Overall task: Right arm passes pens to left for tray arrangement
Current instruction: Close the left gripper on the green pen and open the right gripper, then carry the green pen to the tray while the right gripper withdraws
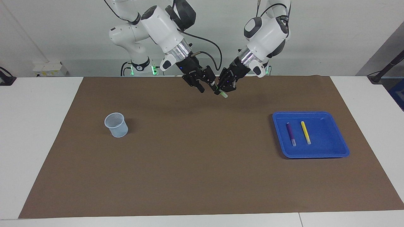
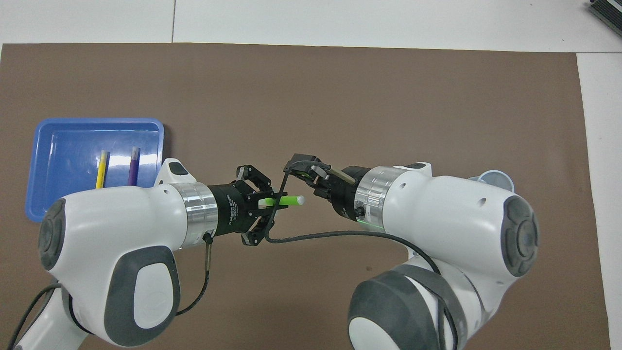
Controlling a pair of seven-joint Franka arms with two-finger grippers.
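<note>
the brown mat [image 1: 202,157] covers the table. the tray [image 1: 337,138] sits toward its left-arm end, purple pen [image 1: 291,134] and yellow pen [image 1: 305,132] lying in it. over the mat, left gripper [image 2: 266,201] is clamped on the green pen [image 2: 287,200]; right gripper [image 2: 306,171] beside it has its fingers apart, off the pen.

- White lettering runs along the black body of the left gripper [image 2: 265,203] in the overhead view, but it cannot be made out.
- A small round mark sits on the right arm's base [image 1: 138,67]; its character is unclear.
</note>
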